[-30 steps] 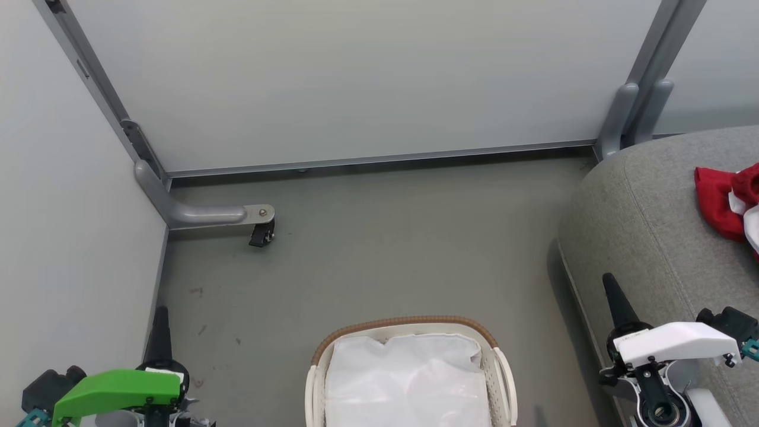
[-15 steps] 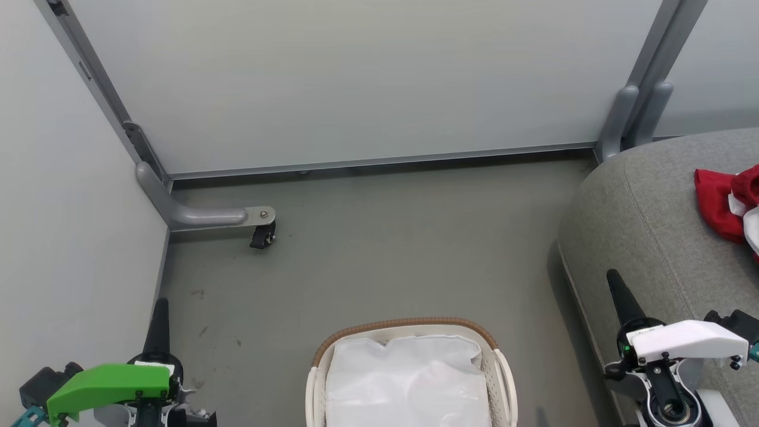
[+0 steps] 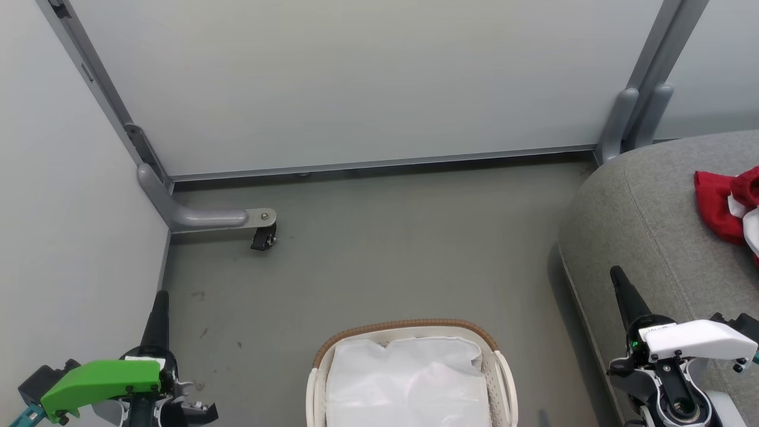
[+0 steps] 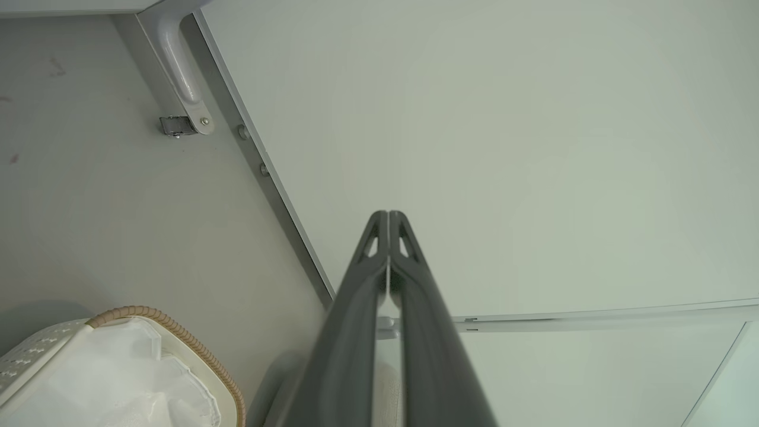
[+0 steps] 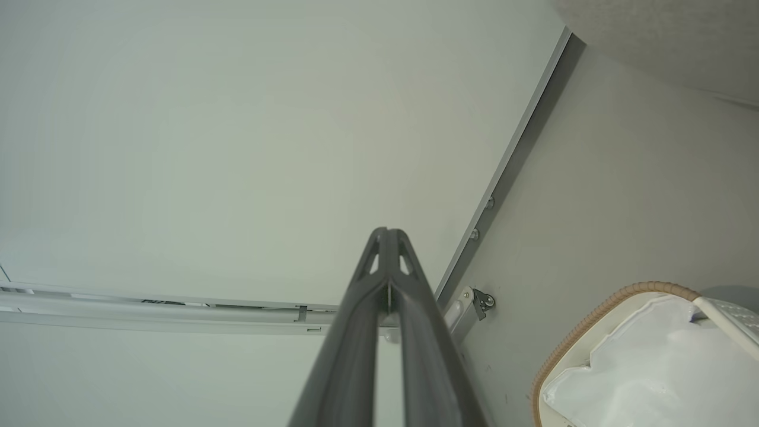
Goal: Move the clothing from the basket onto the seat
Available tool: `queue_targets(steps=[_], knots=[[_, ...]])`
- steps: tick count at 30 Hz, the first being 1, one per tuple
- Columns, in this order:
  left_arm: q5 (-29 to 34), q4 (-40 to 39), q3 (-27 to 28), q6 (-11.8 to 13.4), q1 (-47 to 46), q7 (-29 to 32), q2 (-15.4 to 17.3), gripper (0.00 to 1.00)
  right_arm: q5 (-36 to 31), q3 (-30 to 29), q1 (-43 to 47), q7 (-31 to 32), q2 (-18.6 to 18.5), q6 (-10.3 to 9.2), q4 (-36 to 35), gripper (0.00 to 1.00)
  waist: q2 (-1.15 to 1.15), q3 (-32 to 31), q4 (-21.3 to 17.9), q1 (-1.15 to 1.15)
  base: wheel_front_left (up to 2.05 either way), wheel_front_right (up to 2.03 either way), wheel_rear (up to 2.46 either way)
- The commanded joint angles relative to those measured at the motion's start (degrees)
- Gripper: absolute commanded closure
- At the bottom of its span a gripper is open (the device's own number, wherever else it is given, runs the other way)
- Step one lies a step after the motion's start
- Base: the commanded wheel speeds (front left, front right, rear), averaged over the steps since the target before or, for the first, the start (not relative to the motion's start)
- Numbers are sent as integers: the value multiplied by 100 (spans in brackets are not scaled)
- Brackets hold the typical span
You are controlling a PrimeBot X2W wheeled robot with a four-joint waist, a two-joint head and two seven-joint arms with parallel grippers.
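Note:
The red clothing [image 3: 726, 204] with white trim lies on the grey seat [image 3: 652, 225] at the right edge of the head view. The cream basket [image 3: 409, 329] with a brown rim stands on the floor at bottom centre, holding a white liner [image 3: 406, 379]. My left gripper [image 3: 160, 299] is shut at the lower left, apart from the basket. My right gripper [image 3: 616, 276] is shut at the lower right, over the seat's front edge. The left wrist view shows my left gripper [image 4: 388, 214] with its fingers pressed together and the basket [image 4: 178, 338]. The right wrist view likewise shows my right gripper [image 5: 386, 232] and the basket [image 5: 593, 314].
Pale partition panels close the space at the back [image 3: 356, 83] and left [image 3: 65, 237]. A grey metal foot with a small caster [image 3: 261, 237] juts onto the grey floor [image 3: 385, 249] from the left corner. Another panel post [image 3: 637, 112] stands beside the seat.
Both grippers have risen slightly higher in the head view and stay shut. The view has shifted a little; basket, clothing and seat lie as before.

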Motion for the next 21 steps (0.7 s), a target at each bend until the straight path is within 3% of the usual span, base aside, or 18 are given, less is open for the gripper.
queue_targets(steps=[1, 21], knots=[[-115, -42, 36, -16, -123, 38, 44, 100, 134, -32, 72, 47, -10, -2, -69, 100, 0, -4, 1, 0, 0, 0, 0], [-923, -115, 80, -19, -189, 265, 46, 100, 975, -151, 128, 274, 1, -3, -218, 100, 0, -51, 13, 0, 0, 0, 0]])
